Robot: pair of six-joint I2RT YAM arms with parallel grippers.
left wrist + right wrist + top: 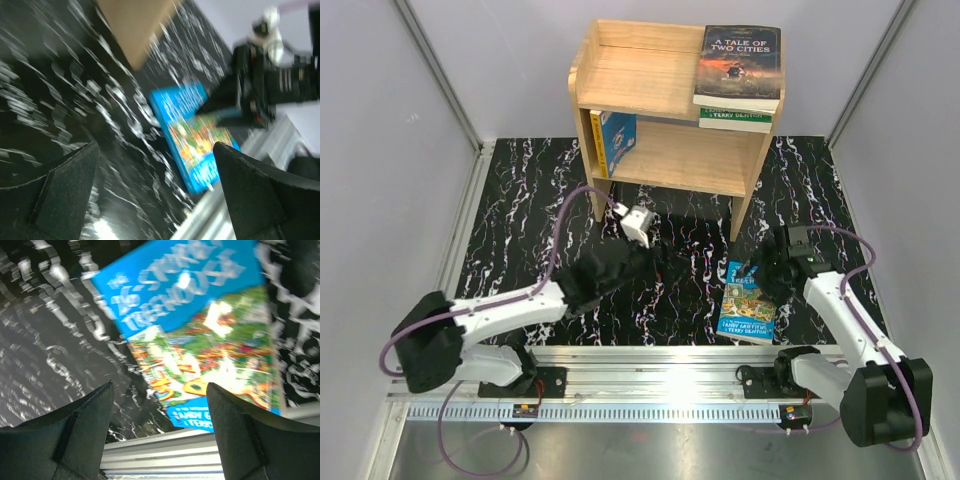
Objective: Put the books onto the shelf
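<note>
The blue book (748,302) lies flat on the table (520,200) in front of the right leg of the shelf (630,80). The dark book (741,60) rests on the green book (735,116) at the right of its top, and a second blue book (616,140) stands at the left of its lower tier. Your right gripper (159,390) hangs over the lying book with jaws spread, contact unclear, and your left gripper (154,160) hovers before the shelf, jaws wide apart and holding nothing.
</note>
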